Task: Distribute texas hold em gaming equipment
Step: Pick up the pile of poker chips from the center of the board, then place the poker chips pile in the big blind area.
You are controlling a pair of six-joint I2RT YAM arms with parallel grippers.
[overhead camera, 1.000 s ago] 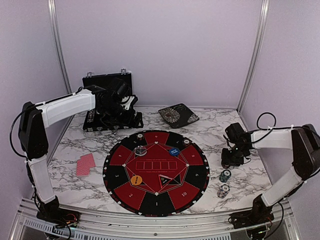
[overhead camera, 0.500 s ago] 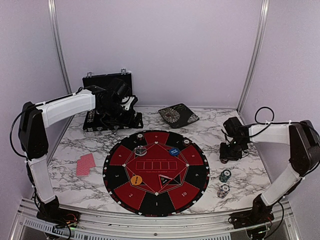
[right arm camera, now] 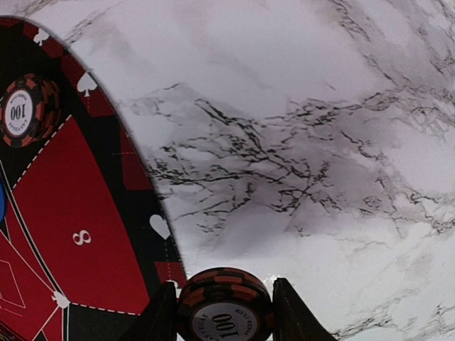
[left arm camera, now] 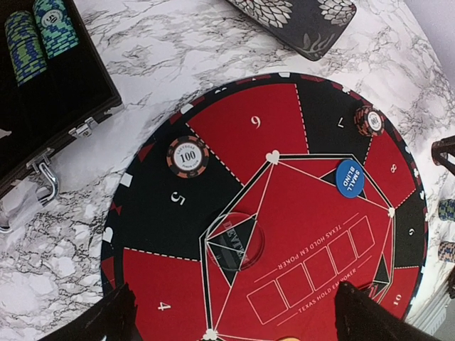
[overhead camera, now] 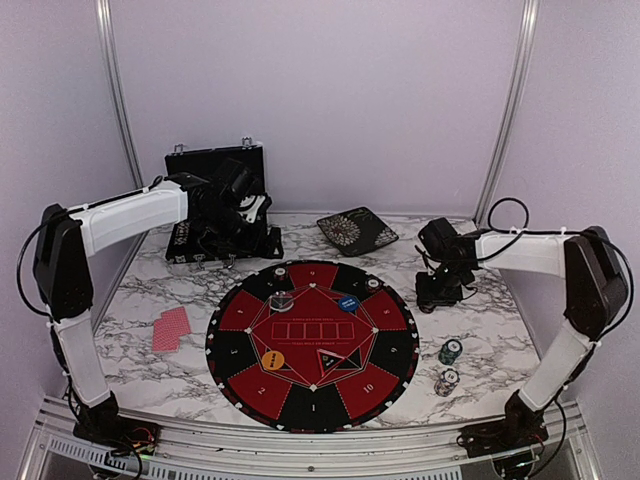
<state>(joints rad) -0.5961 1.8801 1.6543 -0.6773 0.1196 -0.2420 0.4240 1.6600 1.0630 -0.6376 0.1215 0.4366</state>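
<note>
- Pinching a red-and-black chip (right arm camera: 225,317) flat between its fingers (right arm camera: 162,312), the right gripper (overhead camera: 432,298) hangs at centre right of the overhead view — over bare marble, just off the upper right edge of the mat (overhead camera: 312,400).
- The left gripper (overhead camera: 232,222) hovers at upper left of that view, beside the open case (overhead camera: 210,165); its fingers (left arm camera: 106,320) are spread wide, nothing between them.
- Two like chips lie near the mat's upper rim — the left chip (left arm camera: 188,156) in a black sector, the right chip (left arm camera: 369,121) toward the right edge of the left wrist view.
- A blue disc (overhead camera: 348,302), a clear disc (overhead camera: 282,299) and an orange disc (overhead camera: 272,359) lie on the mat, the orange one lowest in the overhead view.
- A green stack (overhead camera: 451,351) and a white-black stack (overhead camera: 446,382) stand close together on the table (overhead camera: 150,290) at lower right, off the mat.
- Red-backed cards (overhead camera: 171,328) lie overlapped at centre left, also off the mat.
- Rows of chips (left arm camera: 39,35) fill the case, at upper left of the left wrist view.
</note>
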